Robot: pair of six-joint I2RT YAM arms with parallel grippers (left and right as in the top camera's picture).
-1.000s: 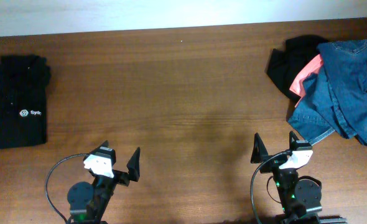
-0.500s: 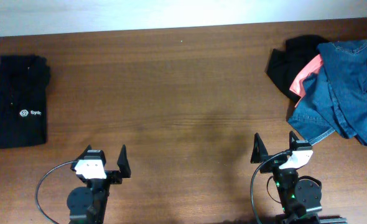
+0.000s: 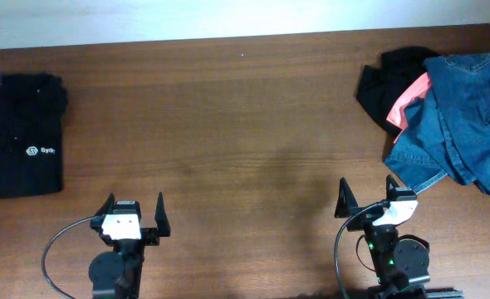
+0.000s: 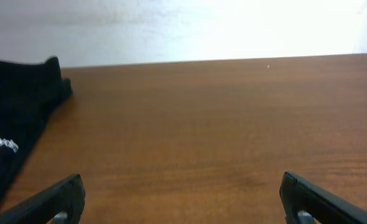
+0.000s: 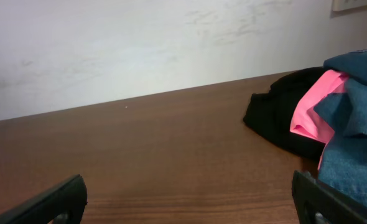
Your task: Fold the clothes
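Left gripper (image 3: pixel 134 209) has swung back and squared up near the front edge; right gripper (image 3: pixel 368 198) unchanged. Both have jaws spread wide, holding nothing. Black shirt (image 3: pixel 22 137) lies folded at the far left of the table (image 3: pixel 245 124). Blue denim (image 3: pixel 465 116), coral-pink piece (image 3: pixel 411 100) and black garment (image 3: pixel 382 83) sit heaped at far right.
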